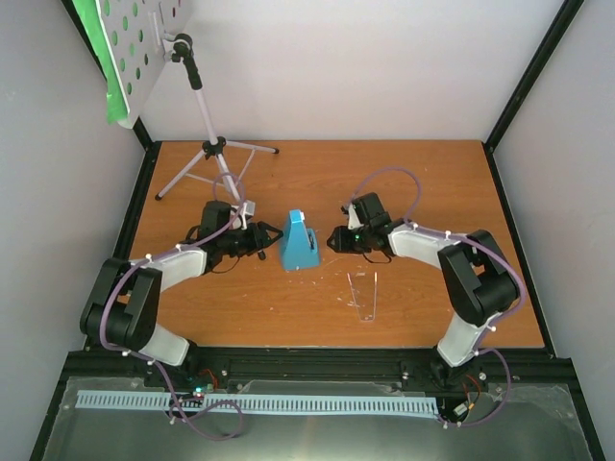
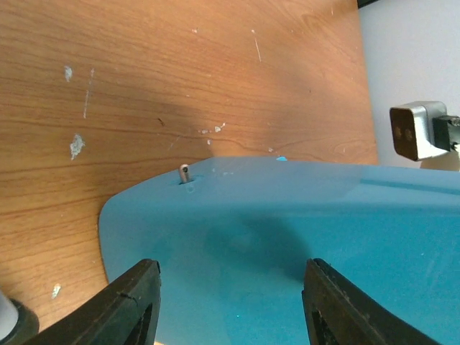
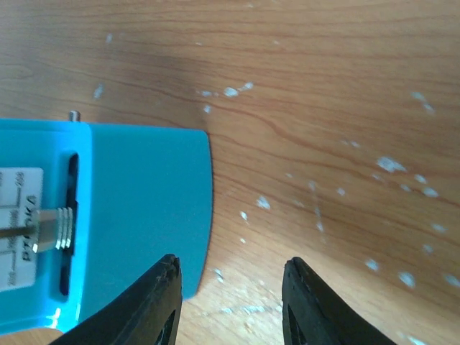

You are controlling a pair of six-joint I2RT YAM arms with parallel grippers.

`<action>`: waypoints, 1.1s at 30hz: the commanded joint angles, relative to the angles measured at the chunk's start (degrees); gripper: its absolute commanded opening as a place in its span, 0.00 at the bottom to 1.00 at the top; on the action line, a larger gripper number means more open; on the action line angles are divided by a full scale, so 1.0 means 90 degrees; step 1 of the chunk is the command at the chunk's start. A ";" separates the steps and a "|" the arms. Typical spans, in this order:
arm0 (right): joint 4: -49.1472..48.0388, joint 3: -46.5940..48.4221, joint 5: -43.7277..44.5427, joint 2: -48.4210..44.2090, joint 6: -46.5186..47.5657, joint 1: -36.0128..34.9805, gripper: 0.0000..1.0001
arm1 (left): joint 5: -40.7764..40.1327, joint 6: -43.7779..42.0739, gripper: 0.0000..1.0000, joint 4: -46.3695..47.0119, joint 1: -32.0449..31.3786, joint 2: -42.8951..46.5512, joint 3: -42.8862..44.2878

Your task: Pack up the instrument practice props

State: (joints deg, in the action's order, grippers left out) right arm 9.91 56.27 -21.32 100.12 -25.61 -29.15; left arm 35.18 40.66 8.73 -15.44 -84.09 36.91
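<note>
Blue metronome (image 1: pixel 299 242) noted upright on the wooden table (image 1: pixel 413 182), set between the two grippers. Left gripper (image 1: pixel 270 238) is held just beside its left face with jaws spread; from the left wrist, the blue side is seen filling the gap ahead, and contact cannot be told. Right gripper (image 1: pixel 332 238) is held near the opposite side, jaws parted over bare wood, the metronome's base edge by one finger (image 3: pixel 154 302). Music stand (image 1: pixel 207 115) with perforated tray (image 1: pixel 144 43) and green page (image 1: pixel 108 67) is seen far-left, one leg reaching close to the metronome.
</note>
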 commanded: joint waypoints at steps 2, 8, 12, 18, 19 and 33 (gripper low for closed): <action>-0.0365 -0.0609 0.1311 -0.0868 -0.0361 -0.0013 0.40 | 0.0474 -0.0452 0.56 0.0170 -0.0034 -0.0395 0.0545; -0.0459 -0.1253 0.2290 -0.2072 -0.0505 -0.0004 0.42 | 0.0755 -0.0667 0.56 0.0177 -0.0166 -0.0814 0.0968; -0.0286 -0.1462 0.2837 -0.2882 -0.0393 0.0006 0.47 | 0.0938 -0.0728 0.56 0.0274 -0.0379 -0.1269 0.1366; 0.0541 -0.1177 0.3033 -0.3769 -0.0296 0.0016 0.53 | 0.1184 -0.0769 0.55 0.0350 -0.0851 -0.2179 0.2335; 0.0620 -0.1150 0.3038 -0.3874 -0.0306 0.0021 0.54 | 0.1222 -0.0761 0.55 0.0384 -0.0918 -0.2297 0.2461; 0.0091 -0.1410 0.1099 -0.4031 -0.1117 0.1076 0.54 | 0.0886 -0.0437 0.75 0.0638 -0.0572 -0.1330 0.2381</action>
State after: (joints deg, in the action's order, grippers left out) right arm 14.48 44.62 -0.99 61.34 -32.01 -25.98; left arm 45.15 36.21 13.13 -23.51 -104.84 59.94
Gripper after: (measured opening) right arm 0.562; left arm 0.691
